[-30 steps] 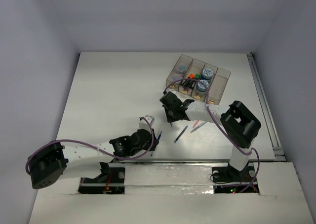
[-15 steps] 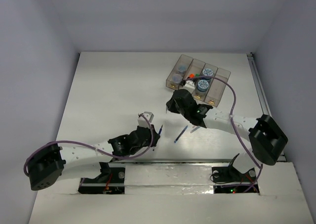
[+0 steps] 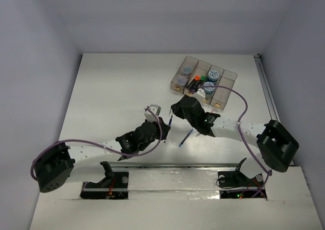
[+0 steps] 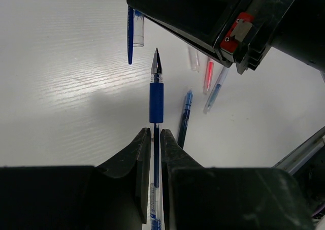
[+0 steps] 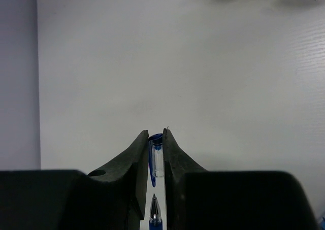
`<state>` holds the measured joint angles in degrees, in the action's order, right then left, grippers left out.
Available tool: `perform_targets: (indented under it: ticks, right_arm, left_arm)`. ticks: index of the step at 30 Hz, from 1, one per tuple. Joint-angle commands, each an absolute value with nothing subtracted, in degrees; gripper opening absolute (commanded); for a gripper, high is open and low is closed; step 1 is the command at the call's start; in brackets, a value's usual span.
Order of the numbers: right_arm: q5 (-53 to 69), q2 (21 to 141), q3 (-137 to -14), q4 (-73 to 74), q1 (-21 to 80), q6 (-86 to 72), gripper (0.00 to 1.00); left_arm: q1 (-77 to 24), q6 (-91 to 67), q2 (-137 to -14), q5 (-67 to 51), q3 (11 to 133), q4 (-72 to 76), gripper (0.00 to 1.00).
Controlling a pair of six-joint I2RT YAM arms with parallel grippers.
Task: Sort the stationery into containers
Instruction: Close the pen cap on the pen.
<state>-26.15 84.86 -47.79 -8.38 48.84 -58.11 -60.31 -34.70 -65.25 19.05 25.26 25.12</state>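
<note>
My left gripper (image 4: 156, 133) is shut on a blue pen (image 4: 156, 95) with its cap off, metal tip pointing away from me. My right gripper (image 5: 156, 133) is shut on a clear pen cap (image 5: 158, 161) with a blue clip. The pen's tip (image 5: 154, 209) sits just short of the cap's open end, a little to one side of it. In the top view the two grippers meet at mid-table, left (image 3: 161, 126) and right (image 3: 175, 112). The containers (image 3: 229, 73) stand at the back right, holding patterned rolls (image 3: 213, 75) and markers (image 3: 197, 80).
Loose pens lie on the table right of the grippers: a blue one (image 4: 185, 116), a red one (image 4: 208, 75) and another blue one (image 4: 216, 90). The blue one also shows in the top view (image 3: 186, 137). A metal rail (image 3: 271, 108) runs along the table's right edge.
My left gripper has carried the blue pen away from the near edge, up to the right gripper. The right arm's elbow shifted right and toward the near edge. The pen tip now sits near the cap, a little to one side of it.
</note>
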Motion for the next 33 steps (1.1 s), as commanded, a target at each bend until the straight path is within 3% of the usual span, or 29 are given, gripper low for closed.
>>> perform_targets:
  ticks: [1,33]
  right_arm:
    - [-28.4,83.2,-47.3,-12.7,49.4,-59.2,0.00]
    - [-25.9,81.2,-46.4,-13.3,49.4,-57.8,0.00]
  left_arm:
    - [-60.2,-33.7,-65.5,18.7,27.3,28.2,0.00]
    - [-59.2,-33.0,-62.6,20.8,26.5,25.2,0.00]
